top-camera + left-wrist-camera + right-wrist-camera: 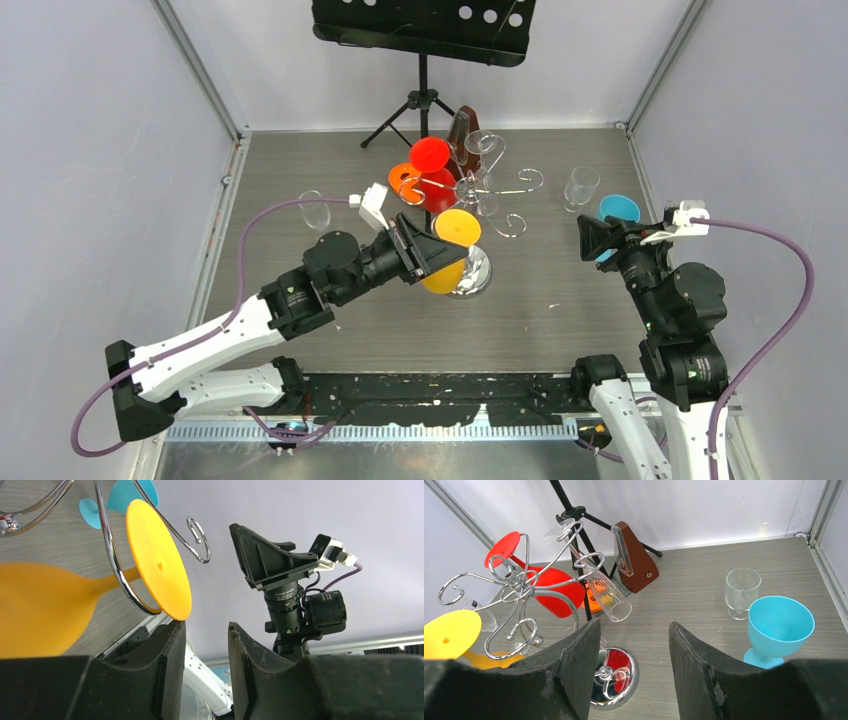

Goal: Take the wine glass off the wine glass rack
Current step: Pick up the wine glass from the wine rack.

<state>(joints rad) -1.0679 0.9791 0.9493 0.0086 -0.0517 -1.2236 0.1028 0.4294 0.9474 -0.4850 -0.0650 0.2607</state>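
The wine glass rack is a chrome wire tree on a round mirror base. A yellow wine glass hangs upside down from its near arm; a red one and a clear one hang further back. In the left wrist view the yellow foot sits in a chrome hook, its rim touching my left fingertip. My left gripper is open, with nothing between its jaws. My right gripper is open and empty, right of the rack.
A blue goblet and a clear tumbler stand at the right, beside my right gripper. Another clear glass stands at the left. A brown metronome and a black music stand are behind the rack.
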